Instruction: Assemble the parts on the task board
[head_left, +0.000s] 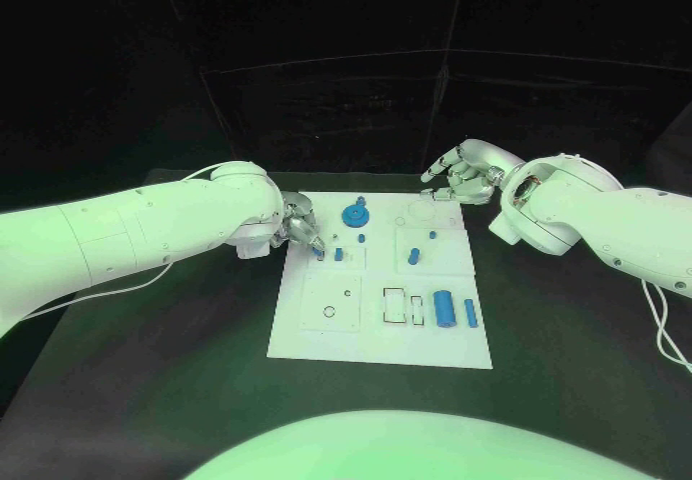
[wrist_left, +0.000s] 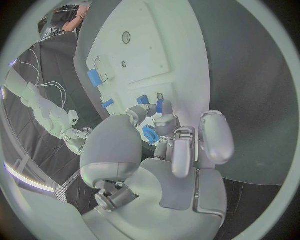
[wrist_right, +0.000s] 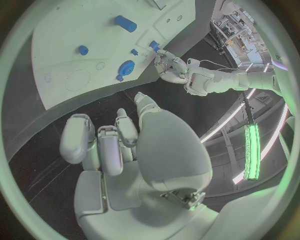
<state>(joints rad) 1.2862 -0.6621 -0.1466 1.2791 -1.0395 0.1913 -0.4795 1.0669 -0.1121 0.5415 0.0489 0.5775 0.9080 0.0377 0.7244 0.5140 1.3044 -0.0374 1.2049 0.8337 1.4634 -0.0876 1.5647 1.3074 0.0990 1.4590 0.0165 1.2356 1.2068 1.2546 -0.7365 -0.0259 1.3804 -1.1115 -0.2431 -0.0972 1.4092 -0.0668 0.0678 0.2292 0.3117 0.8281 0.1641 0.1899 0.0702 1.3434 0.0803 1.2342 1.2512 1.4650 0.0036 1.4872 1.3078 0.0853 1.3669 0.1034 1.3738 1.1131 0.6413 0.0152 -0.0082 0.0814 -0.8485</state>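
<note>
Black table (head_left: 173, 380) with the white task board (head_left: 378, 340) at centre, both arms over its far end.

Left hand (head_left: 299, 228) sits over the board's far-left corner, fingertips down on a small blue part (head_left: 319, 251) next to a second small blue peg (head_left: 339, 254). In the left wrist view the fingers (wrist_left: 164, 122) close round a blue piece (wrist_left: 150, 134), so I read it as held and being seated, though the contact point is mostly hidden and I can't confirm it's in its hole.

Right hand (head_left: 464, 172) hovers off the far-right corner, fingers loosely curled, nothing in it, not touching the board.

Parts status, judging from layout:
- blue gear-like disc (head_left: 355, 214) standing at the far edge, looks placed
- short blue peg (head_left: 414, 254) in the mid-right panel, and a tiny blue stub (head_left: 433, 236) just beyond it
- large blue cylinder (head_left: 444, 310) and a slimmer blue bar (head_left: 469, 312) lying side by side near the rectangular slots (head_left: 394, 305), which look unfilled
- near-left square panel with its round outline (head_left: 330, 311) also unfilled

Estimate: early to midway. Far-row pieces in hand or done, near-row slots left.
</note>
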